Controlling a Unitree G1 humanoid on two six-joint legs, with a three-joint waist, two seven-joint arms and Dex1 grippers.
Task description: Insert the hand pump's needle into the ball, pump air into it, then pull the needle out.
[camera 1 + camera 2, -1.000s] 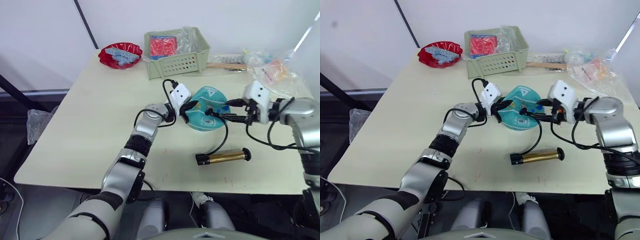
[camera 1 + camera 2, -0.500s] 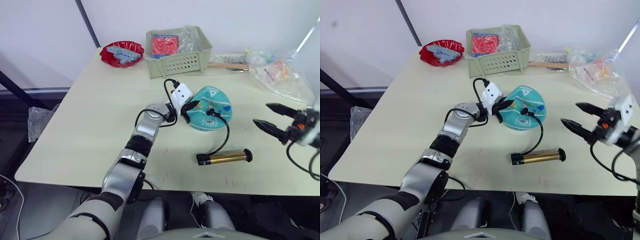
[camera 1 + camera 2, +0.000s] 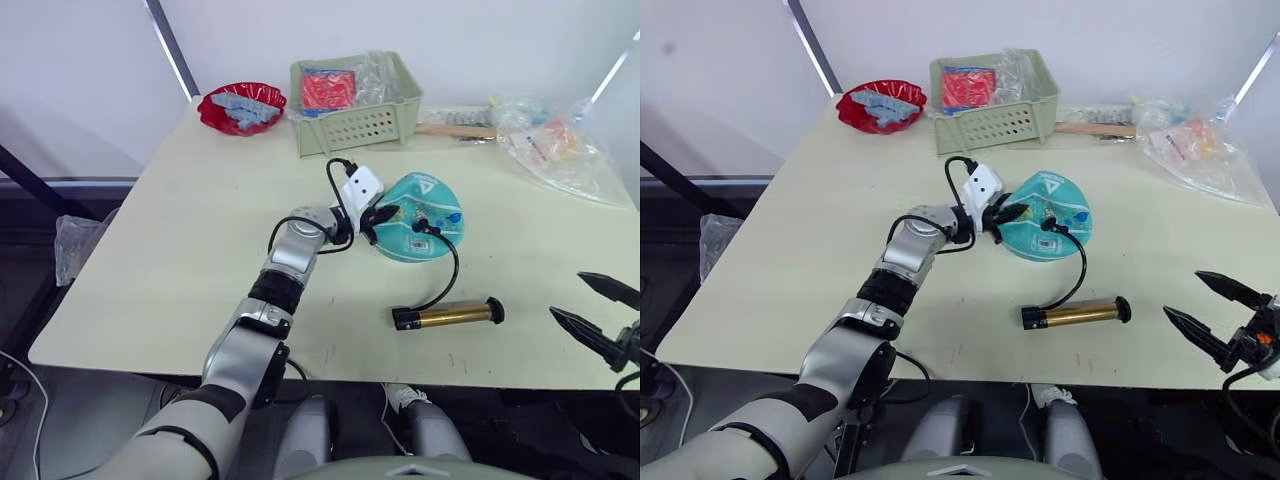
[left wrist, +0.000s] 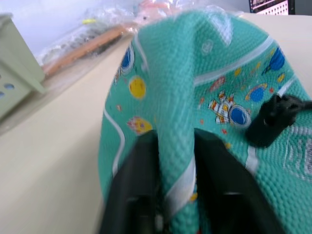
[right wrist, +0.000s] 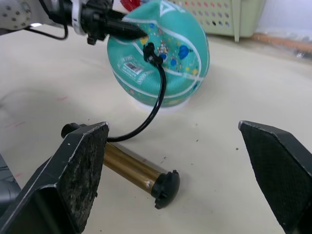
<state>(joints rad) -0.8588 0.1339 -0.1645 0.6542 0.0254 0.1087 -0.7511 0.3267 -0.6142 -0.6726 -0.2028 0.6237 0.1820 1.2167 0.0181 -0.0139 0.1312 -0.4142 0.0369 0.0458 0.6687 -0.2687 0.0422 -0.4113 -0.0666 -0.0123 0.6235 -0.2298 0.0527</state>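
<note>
Now one ball (image 3: 420, 217) is pinched by the left pincer (image 3: 378, 218), one hand pump (image 3: 448, 314) lies nearby, right pincer (image 3: 1218, 313) agape

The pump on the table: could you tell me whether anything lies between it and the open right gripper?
Nothing visible does. The pump lies alone on bare table, its hose curving away up to the ball, which the left gripper pinches. The open right gripper hangs beside the table's near edge, with clear tabletop between.

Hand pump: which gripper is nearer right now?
Right. The open right gripper hangs off the hand pump handle end; the left gripper pinches the ball beyond it.
</note>
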